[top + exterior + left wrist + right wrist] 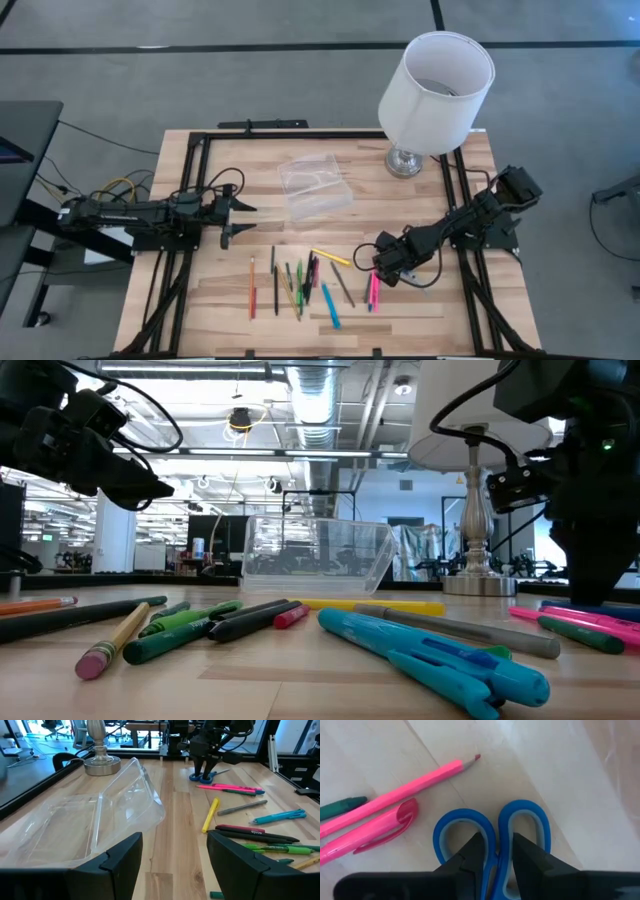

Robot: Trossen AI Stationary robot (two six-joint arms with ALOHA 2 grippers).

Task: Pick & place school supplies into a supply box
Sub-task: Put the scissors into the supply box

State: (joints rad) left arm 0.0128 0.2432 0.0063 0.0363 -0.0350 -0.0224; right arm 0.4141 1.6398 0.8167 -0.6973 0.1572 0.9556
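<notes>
The blue-handled scissors [520, 820] lie flat on the wooden table, and my right gripper [497, 845] points down at their handles, shut on them. Beside them lie pink markers [395, 795] and a green pen. Several pens and pencils [300, 285] lie in a row near the table's front edge. The clear supply box [315, 185] rests on the table behind them, toward the lamp. My left gripper [235, 215] hovers open at the table's left side, facing the box [90, 820], with nothing between its fingers. My right gripper comes from above, pointing down. One finger [472, 852] stands in each handle loop, and the loops' two inner sides [496, 832] are pinched between them. The scissors lie flat on the table.
A lamp with a white shade [435, 95] and a metal foot stands at the table's far right corner. A black frame [200, 140] runs along the table's edges. A yellow marker [332, 257] lies between the pen row and my right gripper.
</notes>
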